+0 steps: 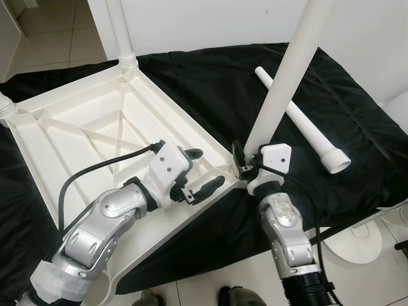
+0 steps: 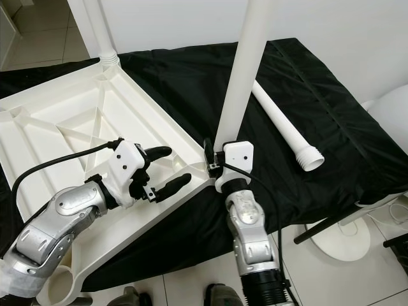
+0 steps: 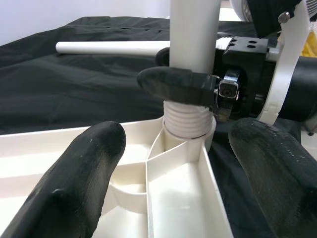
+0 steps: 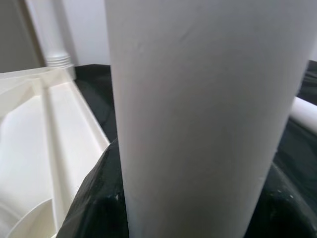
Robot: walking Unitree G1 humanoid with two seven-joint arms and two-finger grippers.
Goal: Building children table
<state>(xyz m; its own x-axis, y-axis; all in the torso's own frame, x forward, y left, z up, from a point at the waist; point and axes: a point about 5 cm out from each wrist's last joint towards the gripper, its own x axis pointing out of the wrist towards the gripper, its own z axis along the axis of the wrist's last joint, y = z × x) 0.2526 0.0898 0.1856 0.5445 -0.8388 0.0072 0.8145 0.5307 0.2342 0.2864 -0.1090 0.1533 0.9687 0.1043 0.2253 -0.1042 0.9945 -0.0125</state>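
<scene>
**Right claw grips an upright leg at the tabletop's corner socket**

You are looking down at a white plastic tabletop (image 1: 95, 127) lying upside down on a bench covered with a black cloth (image 1: 210, 76). Its ribbed underside faces up, and its near corner reaches the front edge of the bench.

Your right claw (image 1: 245, 159) is clenched around the base of a white leg (image 1: 287, 70) that stands upright in the right-hand corner socket. In the left wrist view, the leg's threaded end (image 3: 187, 121) sits in that socket, with a black finger (image 3: 171, 85) wrapped across the leg just above the thread.

Your left claw (image 1: 197, 172) is released, its two fingers spread apart over the tabletop's underside just beside that same corner, touching nothing.

A second leg (image 1: 121, 32) stands in the far corner socket. A loose leg (image 1: 299, 118) lies flat on the cloth toward the right edge of the bench, its threaded end pointing to the front right.
</scene>
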